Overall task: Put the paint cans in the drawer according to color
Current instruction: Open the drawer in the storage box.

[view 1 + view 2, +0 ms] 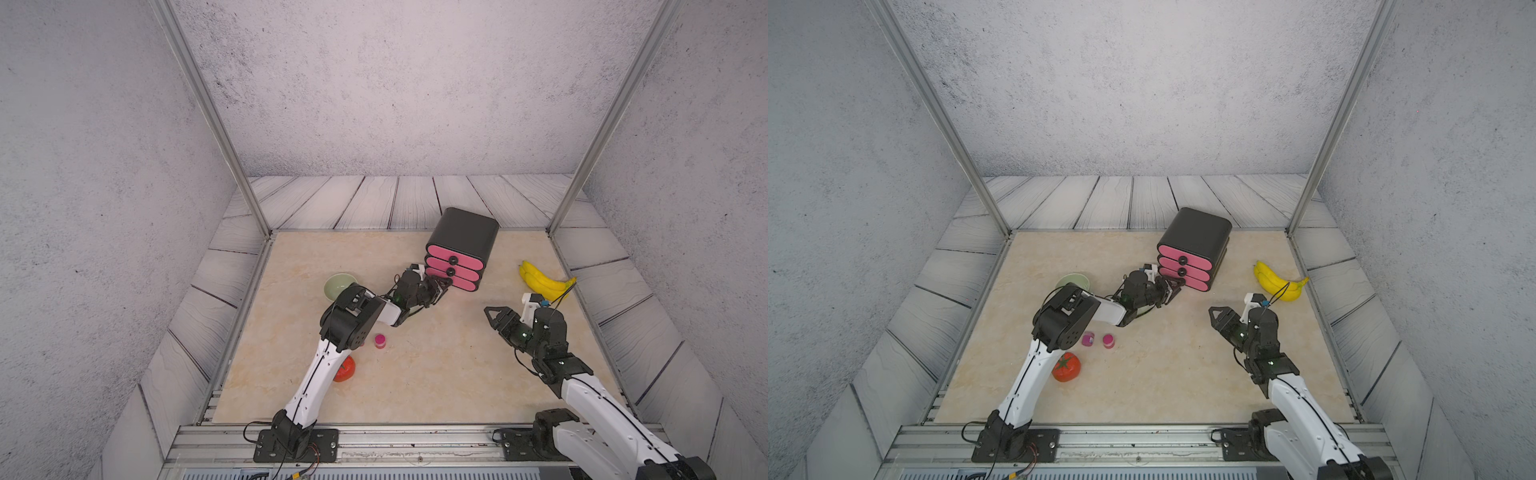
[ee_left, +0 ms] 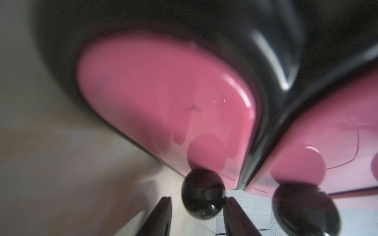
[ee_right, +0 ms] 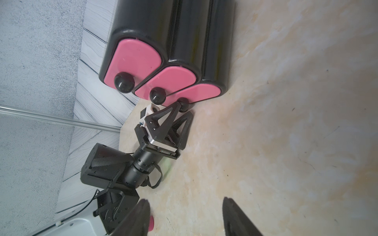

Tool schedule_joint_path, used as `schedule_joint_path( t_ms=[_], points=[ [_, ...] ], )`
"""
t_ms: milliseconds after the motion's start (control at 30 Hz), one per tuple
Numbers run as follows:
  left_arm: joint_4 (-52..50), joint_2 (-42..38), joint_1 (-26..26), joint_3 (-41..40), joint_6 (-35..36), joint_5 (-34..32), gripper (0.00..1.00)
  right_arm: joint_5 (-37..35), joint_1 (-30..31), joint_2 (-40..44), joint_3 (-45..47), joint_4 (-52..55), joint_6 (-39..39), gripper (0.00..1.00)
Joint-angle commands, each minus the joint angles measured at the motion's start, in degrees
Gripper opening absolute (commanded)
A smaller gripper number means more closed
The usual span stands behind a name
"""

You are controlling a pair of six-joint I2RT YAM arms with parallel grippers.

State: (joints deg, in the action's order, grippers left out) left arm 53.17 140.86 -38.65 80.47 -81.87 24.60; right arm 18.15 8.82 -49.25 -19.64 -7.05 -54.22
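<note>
Down at the drawer [image 1: 464,232], on its lowest pink front, the round black knob [image 2: 203,196] sits between the fingers of your left end effector [image 1: 445,286]. The end effector stands part open. One finger is clear of the knob and the other is just about on it, so nothing is gripped yet. All three fronts look shut.

If you pull before the fingers close, that glossy ball will likely slip straight out. If you pull hard, the cabinet may slide across the desk [image 1: 415,374] with you, since nothing braces it. Your fingers also ride low at the drawer's foot and could scrape.

Well out from the drawer's front lie a magenta paint can [image 1: 1108,340] and a second magenta can [image 1: 1088,339]. I cannot see any blue or red ones. Your left elbow hangs right over the pair, so drawing back could knock them toward the tomato [image 1: 1066,366], farther from the drawer.

Your right end effector [image 3: 185,202] hovers part open and empty, out from the drawer's front on the banana [image 1: 544,280] side, too far off to steady the cabinet.
</note>
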Motion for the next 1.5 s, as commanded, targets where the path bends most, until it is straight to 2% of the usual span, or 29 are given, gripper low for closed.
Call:
schedule_joint_path(
  t_ms=[0,233,433,600,667,833,1133,1300,1467],
  points=[
    [1.8,2.0,0.3,1.8,-1.1,-1.7,0.46,0.7,-0.1,0.5,-0.3,0.7,1.0,0.61],
    [0.9,4.3,0.3,3.7,-2.8,-0.6,0.45,0.7,-0.2,0.6,0.0,0.9,1.0,0.61],
    [1.3,5.2,0.4,3.7,-5.4,-0.4,0.38,0.6,-0.2,0.6,-0.1,0.8,0.9,0.61],
    [2.6,5.2,0.4,3.4,-6.8,0.3,0.26,0.4,-0.2,0.7,-0.1,0.8,1.0,0.61],
    [3.5,4.9,0.3,2.8,-7.4,0.8,0.25,0.3,-0.2,0.9,0.0,0.9,1.0,0.61],
    [6.0,1.3,0.2,-2.4,-7.4,2.6,0.25,-0.1,-0.3,1.6,0.2,1.2,1.0,0.61],
    [11.9,-6.7,-0.1,-16.7,-6.2,5.4,0.25,-0.4,-0.4,2.1,0.7,0.8,0.8,0.61],
    [11.8,-10.7,-0.1,-23.5,-4.2,6.1,0.32,-0.3,-0.4,2.4,0.8,0.7,1.1,0.61],
    [6.8,-14.0,0.0,-24.0,-1.5,8.0,0.53,0.5,-0.4,2.8,0.5,0.4,2.3,0.61]
  ],
)
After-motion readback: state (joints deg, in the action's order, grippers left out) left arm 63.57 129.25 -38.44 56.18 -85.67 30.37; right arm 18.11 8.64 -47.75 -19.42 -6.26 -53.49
